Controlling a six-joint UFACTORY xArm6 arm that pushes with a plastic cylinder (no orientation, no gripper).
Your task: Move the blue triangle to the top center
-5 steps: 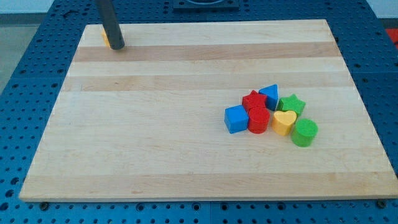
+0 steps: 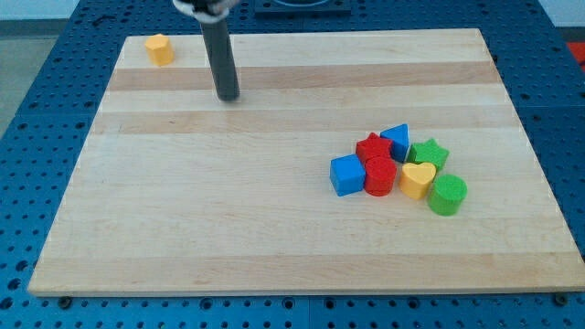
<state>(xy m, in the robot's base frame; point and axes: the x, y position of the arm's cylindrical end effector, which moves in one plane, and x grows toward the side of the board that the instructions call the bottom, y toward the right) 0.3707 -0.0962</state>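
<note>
You see my tip [image 2: 228, 96] standing on the board [image 2: 228, 228] toward the view's top left, one lone block [image 2: 159, 48] in the corner beyond it, and a touching cluster [image 2: 399, 164] well apart at the view's right.

rod: straight, dark grey, cylindrical | my tip [image 2: 228, 97]: blunt | top fitting: pale, possibly metal

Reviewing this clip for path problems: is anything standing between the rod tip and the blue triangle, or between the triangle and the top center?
Nothing visible blocks either stretch. My tip has bare board toward the blue triangle.
</note>
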